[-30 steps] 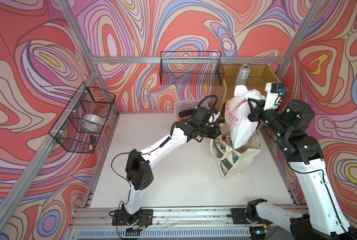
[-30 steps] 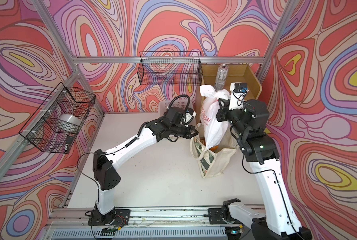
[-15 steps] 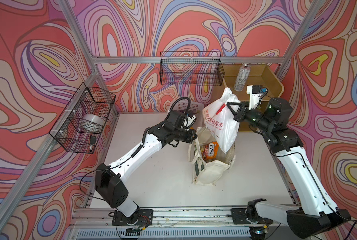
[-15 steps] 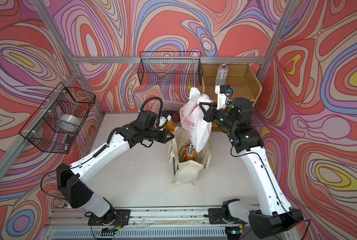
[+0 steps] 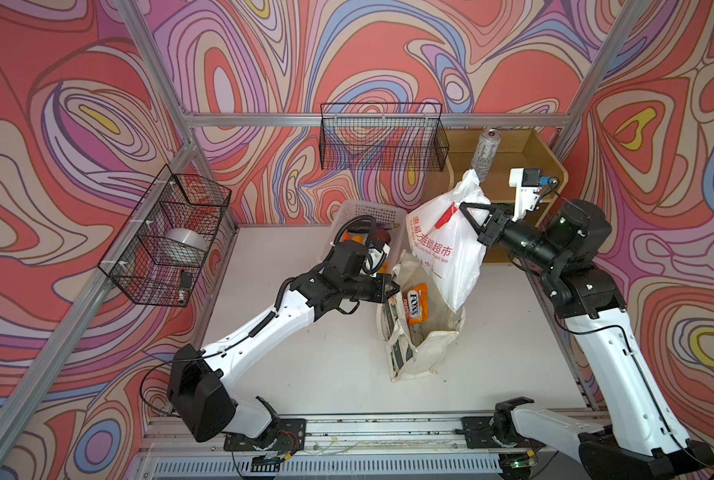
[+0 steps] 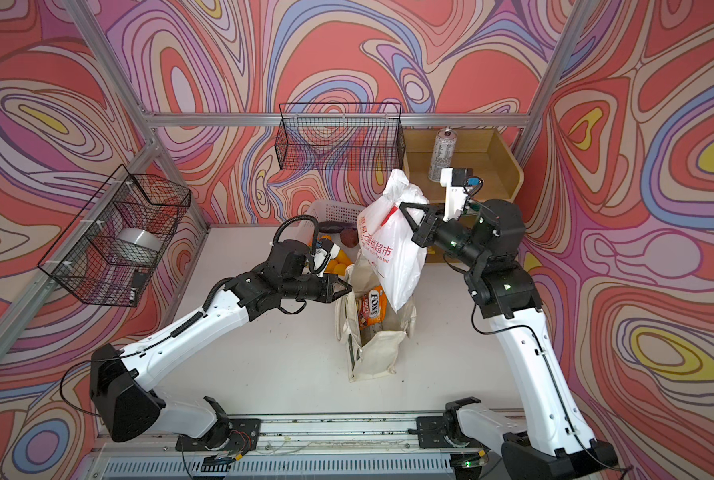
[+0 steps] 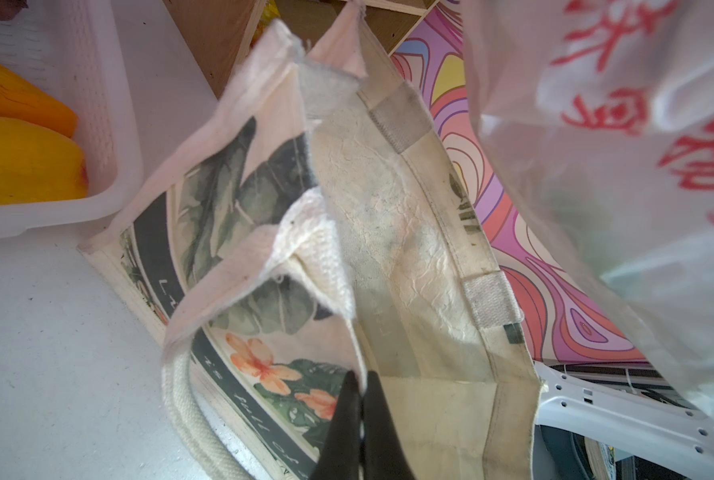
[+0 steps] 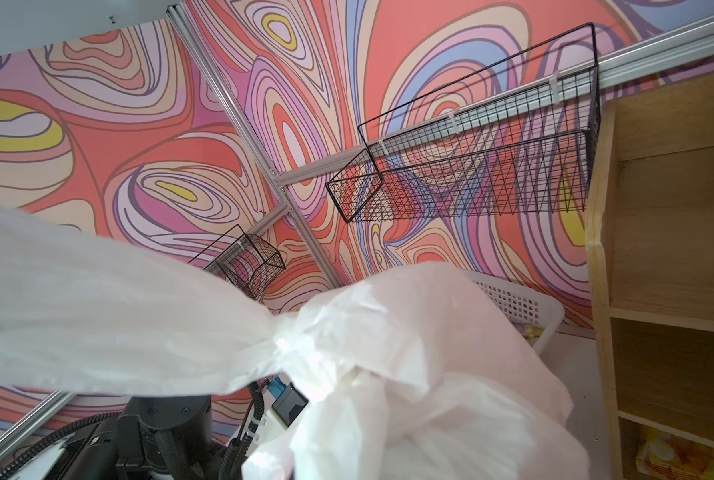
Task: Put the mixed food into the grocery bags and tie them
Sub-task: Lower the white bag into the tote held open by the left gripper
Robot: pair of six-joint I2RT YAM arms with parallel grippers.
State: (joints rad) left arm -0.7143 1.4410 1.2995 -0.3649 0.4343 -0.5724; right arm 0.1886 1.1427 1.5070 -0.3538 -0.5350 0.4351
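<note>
The white plastic bag with red letters [image 5: 451, 253] [image 6: 392, 257] hangs knotted at its top from my right gripper [image 5: 462, 204] [image 6: 402, 204], which is shut on it. In the right wrist view the bag [image 8: 409, 374] hides the jaws. The bag's lower end hangs over the open mouth of the cream canvas tote [image 5: 422, 353] [image 6: 372, 357]. My left gripper [image 5: 396, 289] [image 6: 349, 286] [image 7: 361, 380] is shut on the tote's rim [image 7: 409, 208]. An orange snack packet [image 5: 417, 307] [image 6: 373, 307] lies inside the tote. A silver can [image 5: 486, 153] stands on the wooden shelf.
A white lattice basket [image 5: 372, 212] behind the left gripper holds yellow and orange produce [image 7: 18, 162] and a dark eggplant [image 6: 330, 226]. The wooden shelf [image 5: 530, 153] fills the back right corner. Black wire baskets hang on the back wall [image 5: 382, 137] and left wall [image 5: 168, 237].
Both arms have carried the two bags leftward and toward the front. The tote now stands open with the plastic bag hanging over its mouth.
</note>
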